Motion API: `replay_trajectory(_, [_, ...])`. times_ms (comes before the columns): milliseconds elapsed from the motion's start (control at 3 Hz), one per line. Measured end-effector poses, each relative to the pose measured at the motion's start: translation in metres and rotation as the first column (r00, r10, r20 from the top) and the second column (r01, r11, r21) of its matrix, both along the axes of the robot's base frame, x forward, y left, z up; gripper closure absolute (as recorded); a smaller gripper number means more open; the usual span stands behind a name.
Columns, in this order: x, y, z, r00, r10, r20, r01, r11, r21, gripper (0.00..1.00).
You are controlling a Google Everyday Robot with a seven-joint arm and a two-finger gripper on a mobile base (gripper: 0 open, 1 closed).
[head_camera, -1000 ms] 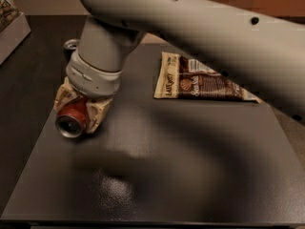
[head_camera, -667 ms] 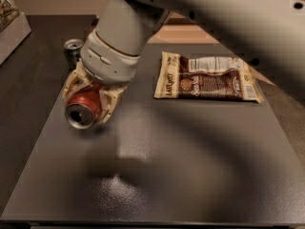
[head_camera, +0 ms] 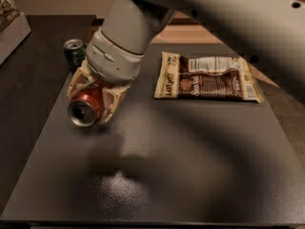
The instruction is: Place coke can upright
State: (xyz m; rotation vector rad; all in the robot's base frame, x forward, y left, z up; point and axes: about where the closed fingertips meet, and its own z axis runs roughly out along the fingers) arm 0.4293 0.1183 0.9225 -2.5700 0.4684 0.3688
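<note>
Over the last second the arm has swung up and to the right, and the wrist has rolled. The dark green can, half hidden behind the wrist a second ago, now stands in plain sight.

The cream two-finger gripper (head_camera: 89, 108) hangs over the left part of the dark matte tabletop (head_camera: 200, 175), its fingers clamped on either side of the small red metal coke can (head_camera: 90, 99). The can lies on its side in that grasp. Its long axis is near horizontal, with the silver end aimed down and left toward the camera and the far end tucked into the palm. A soft shadow on the table below and to the right suggests the can is held clear of the surface.

The coming move likely hinges on that axis: the wrist must pitch it to vertical before lowering.

The dark green can (head_camera: 75, 51) stands upright just behind the gripper. A brown-and-white flat snack bag (head_camera: 207, 78) lies well apart on the right.
</note>
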Motion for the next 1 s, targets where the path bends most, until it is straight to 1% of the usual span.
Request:
replay_trajectory(333, [0.003,-0.01,0.004,0.9823,-0.143,-0.121,0.143,0.99,-0.014,1.0])
replay_trajectory(667, [0.007,-0.019,0.012,0.9347,-0.285,-0.213,0.277,0.959,-0.064,1.0])
replay_trajectory(1000, [0.007,-0.027,0.023,0.871,-0.439,-0.22,0.418,0.898,-0.137,1.0])
